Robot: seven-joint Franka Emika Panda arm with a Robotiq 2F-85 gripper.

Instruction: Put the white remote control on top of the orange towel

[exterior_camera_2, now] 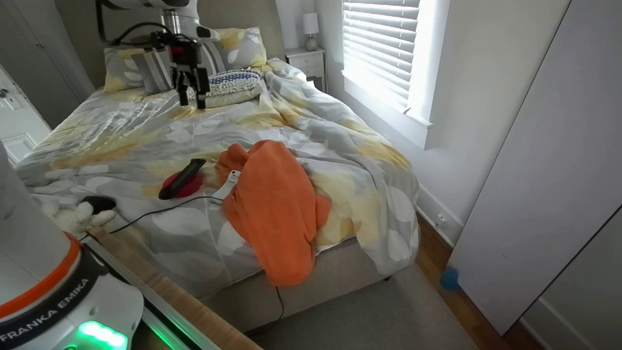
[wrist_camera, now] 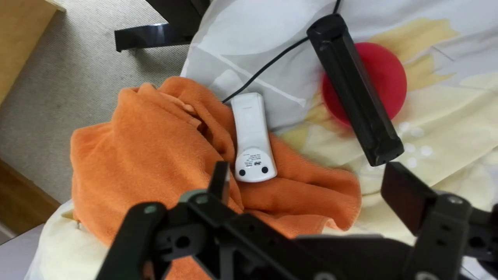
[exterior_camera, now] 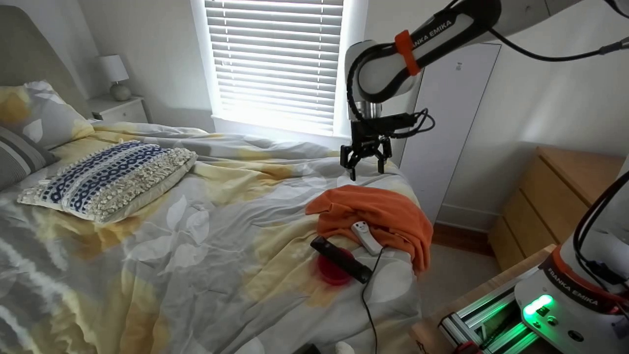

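Note:
The white remote control [exterior_camera: 367,238] lies with its dotted end on the orange towel [exterior_camera: 381,204] and its other end at the towel's edge by the sheet. In the wrist view the remote [wrist_camera: 252,128] is flat, and the crumpled towel [wrist_camera: 151,151] spreads to its left and below. In an exterior view the towel [exterior_camera_2: 277,209] partly hides the remote [exterior_camera_2: 227,187]. My gripper [exterior_camera: 366,173] is open and empty, well above the bed. It also shows high up in an exterior view [exterior_camera_2: 192,104]. In the wrist view its fingers [wrist_camera: 307,171] are wide apart, with nothing between them.
A black bar-shaped object [wrist_camera: 356,89] rests across a red round object [wrist_camera: 389,77] beside the remote. A black cable [exterior_camera: 366,300] runs past the remote's end. The towel hangs over the bed's edge. A patterned pillow [exterior_camera: 113,179] and a plush toy [exterior_camera_2: 75,216] are on the bed.

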